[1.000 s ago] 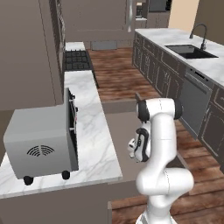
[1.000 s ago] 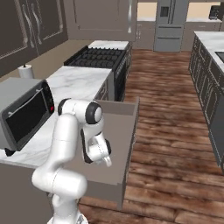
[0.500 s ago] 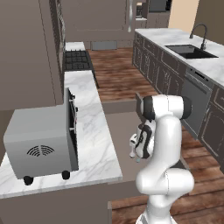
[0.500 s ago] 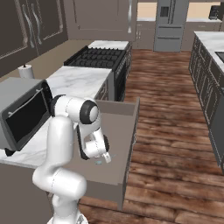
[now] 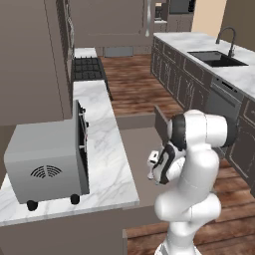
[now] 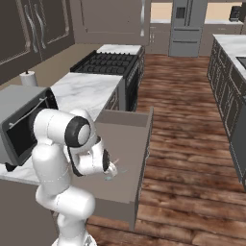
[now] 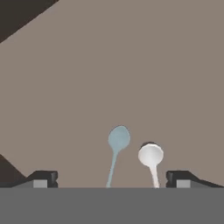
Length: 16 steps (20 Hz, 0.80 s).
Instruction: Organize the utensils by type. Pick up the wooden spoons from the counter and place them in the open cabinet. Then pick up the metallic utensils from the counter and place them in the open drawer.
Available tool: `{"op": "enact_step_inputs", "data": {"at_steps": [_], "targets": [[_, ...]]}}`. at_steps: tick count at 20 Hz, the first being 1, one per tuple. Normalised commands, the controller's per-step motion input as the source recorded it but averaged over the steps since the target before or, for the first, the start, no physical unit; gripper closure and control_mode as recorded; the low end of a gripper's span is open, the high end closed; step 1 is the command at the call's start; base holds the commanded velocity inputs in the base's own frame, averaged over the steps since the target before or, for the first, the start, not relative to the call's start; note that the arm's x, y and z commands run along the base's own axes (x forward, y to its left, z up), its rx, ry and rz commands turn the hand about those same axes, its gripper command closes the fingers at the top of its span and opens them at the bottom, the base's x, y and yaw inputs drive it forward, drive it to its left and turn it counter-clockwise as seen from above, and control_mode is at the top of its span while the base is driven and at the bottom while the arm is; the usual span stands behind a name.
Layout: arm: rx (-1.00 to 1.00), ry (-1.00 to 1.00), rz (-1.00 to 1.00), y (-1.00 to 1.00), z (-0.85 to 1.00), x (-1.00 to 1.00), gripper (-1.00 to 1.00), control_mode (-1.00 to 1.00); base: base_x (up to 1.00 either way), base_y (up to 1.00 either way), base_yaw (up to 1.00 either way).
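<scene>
As no writing shows, two spoons (image 7: 117, 144) in drawer (image 7: 131, 65)

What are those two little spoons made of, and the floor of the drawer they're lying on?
The two spoons look like metal. The bluish spoon is smooth silver-grey with a thin handle; the pale spoon shines almost white in its bowl, like polished steel. The drawer bottom is flat, dull taupe with no grain or shine, so perhaps painted wood or laminate; it's hard to tell.

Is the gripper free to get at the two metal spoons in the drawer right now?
Probably yes. The gripper is open just above both metal spoons on the bare drawer floor, and nothing lies between them.
</scene>
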Motion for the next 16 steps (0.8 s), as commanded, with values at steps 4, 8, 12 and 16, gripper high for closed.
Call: {"op": "enact_step_inputs", "data": {"at_steps": [4,8,12,16], "targets": [[0.0,0.04,0.36,-0.02,0.99,-0.09,-1.0,-1.0,0.0,0.0,0.0],[0.0,0.21,0.2,-0.01,1.0,0.18,-1.0,-1.0,0.0,0.0,0.0],[0.01,0.27,0.17,-0.07,1.0,0.33,-1.0,-1.0,0.0,0.0,0.0],[0.0,0.34,0.18,-0.01,0.88,0.11,-1.0,-1.0,0.0,0.0,0.0]]}}
